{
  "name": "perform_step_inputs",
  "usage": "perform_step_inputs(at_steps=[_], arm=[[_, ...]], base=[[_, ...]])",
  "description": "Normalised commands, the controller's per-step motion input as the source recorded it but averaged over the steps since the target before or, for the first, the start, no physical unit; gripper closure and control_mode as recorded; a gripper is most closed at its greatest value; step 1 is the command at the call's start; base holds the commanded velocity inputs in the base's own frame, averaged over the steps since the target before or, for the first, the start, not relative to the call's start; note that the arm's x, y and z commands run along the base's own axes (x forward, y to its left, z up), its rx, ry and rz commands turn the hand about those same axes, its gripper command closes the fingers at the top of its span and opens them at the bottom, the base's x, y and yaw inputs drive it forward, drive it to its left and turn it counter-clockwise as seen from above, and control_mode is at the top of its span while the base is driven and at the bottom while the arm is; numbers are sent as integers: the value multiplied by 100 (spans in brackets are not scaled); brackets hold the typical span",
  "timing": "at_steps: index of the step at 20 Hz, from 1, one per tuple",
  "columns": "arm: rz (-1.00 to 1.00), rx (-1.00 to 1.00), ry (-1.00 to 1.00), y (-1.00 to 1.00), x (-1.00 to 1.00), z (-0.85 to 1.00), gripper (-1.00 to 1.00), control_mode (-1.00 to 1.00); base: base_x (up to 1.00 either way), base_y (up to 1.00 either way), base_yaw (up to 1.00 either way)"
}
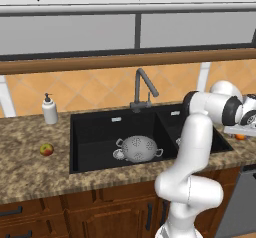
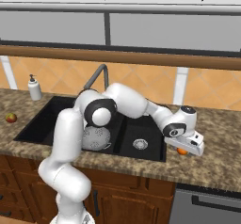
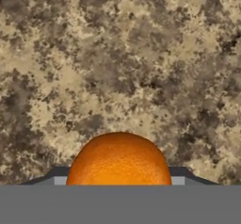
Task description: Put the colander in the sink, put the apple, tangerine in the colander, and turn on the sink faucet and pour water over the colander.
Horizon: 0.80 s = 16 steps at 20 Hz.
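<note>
1. My gripper [image 3: 120, 183] is down over the tangerine [image 3: 119, 159] on the counter [image 3: 117, 53] to the right of the sink [image 1: 95, 132]. In the hand view the fruit sits between my 2 finger tips [image 3: 59, 180], 1 on each side. I cannot tell whether the pads touch its skin or whether the jaws have closed on it.
2. In the right base view my hand covers most of the tangerine [image 2: 181, 151]; a sliver of orange shows beneath it, on the speckled stone just beside the sink's right rim. In the left base view the same sliver [image 1: 240, 137] shows under my hand at the right edge.
3. Tangerine: evenly bright orange, round, dimpled, with a soft highlight on top. It rests on the counter.
4. Colander [image 1: 138, 148]: grey, perforated, 2 loop handles, lying tipped in the large left basin of the matte black sink.
5. Apple [image 1: 46, 149]: red with yellow-green patches, on the counter left of the sink, well apart from me.
6. Sink faucet [image 1: 143, 89]: dark grey, behind the basins, spout angled right.
7. White soap pump bottle [image 1: 49, 110] stands at the back left of the counter. No legible writing on it.
</note>
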Motion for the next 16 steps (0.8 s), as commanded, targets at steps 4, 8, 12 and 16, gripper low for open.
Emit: perform_step_inputs(at_steps=[4,8,12,16], arm=[[-1,0,-6,17,0,17,100,-100],[0,0,0,48,-34,32,100,-100],[-2,-1,0,71,-76,22,100,-100],[-4,-2,-2,72,-94,28,100,-100]], base=[[0,0,0],[0,0,0],[0,0,0],[0,0,0]])
